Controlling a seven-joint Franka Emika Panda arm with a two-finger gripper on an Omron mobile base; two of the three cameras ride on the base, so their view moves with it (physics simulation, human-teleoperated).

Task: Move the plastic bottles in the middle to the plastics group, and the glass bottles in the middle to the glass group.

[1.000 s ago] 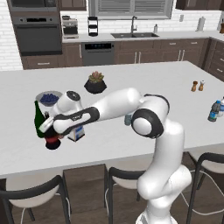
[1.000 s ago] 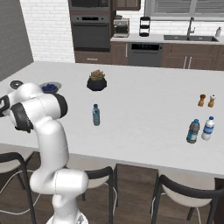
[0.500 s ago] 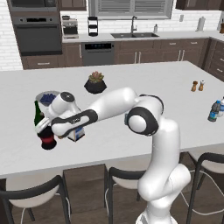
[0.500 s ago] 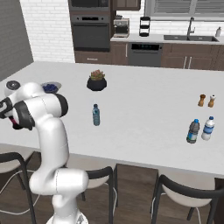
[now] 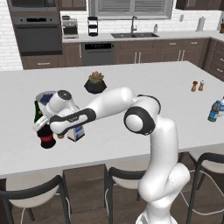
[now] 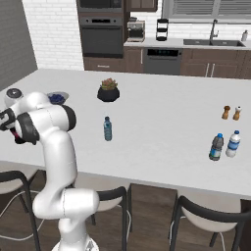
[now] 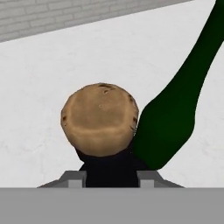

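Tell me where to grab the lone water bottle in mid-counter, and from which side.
Take the water bottle by its narrow neck, just under the cap, coming straight down from above. It stands upright and alone on the counter, with nothing close on any side, and the neck is slimmer than the body.

- You are looking at evenly bright, flat rendered light with no glare.
- The arm (image 5: 109, 103) is casting no visible shadow on the white counter (image 5: 144, 83).
- Far cabinets (image 6: 206, 63) are appearing slightly soft and blocky.
- In the hand view, the cork (image 7: 99, 118) is looking sharp at its edges.
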